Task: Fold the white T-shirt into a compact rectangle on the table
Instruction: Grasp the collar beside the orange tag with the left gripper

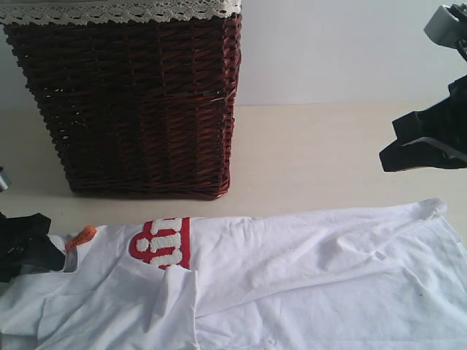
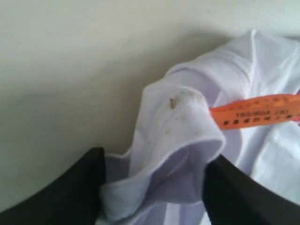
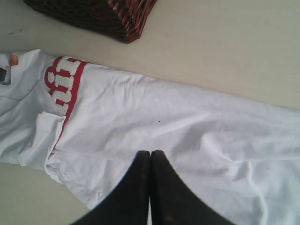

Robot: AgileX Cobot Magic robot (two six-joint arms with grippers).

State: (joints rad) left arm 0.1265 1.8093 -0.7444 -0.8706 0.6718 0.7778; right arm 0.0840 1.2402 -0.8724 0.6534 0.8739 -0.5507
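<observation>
left gripper [image 2: 152, 187] straddles white t-shirt [image 1: 306, 270] collar at its left end, long axis sideways; right gripper [image 3: 150, 159] pressed together, hovering above.

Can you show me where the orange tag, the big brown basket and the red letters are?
orange tag [image 2: 255, 111], left wrist view, middle of the strip.
brown basket [image 1: 139, 102], exterior view, front woven wall.
red letters [image 1: 162, 243], exterior view, centre of the red patch on the white T-shirt [image 1: 306, 277].

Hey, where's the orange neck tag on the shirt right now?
In the exterior view the orange neck tag sits at the far left of the white T-shirt, right beside the left claw and just in front of the wicker basket.
</observation>
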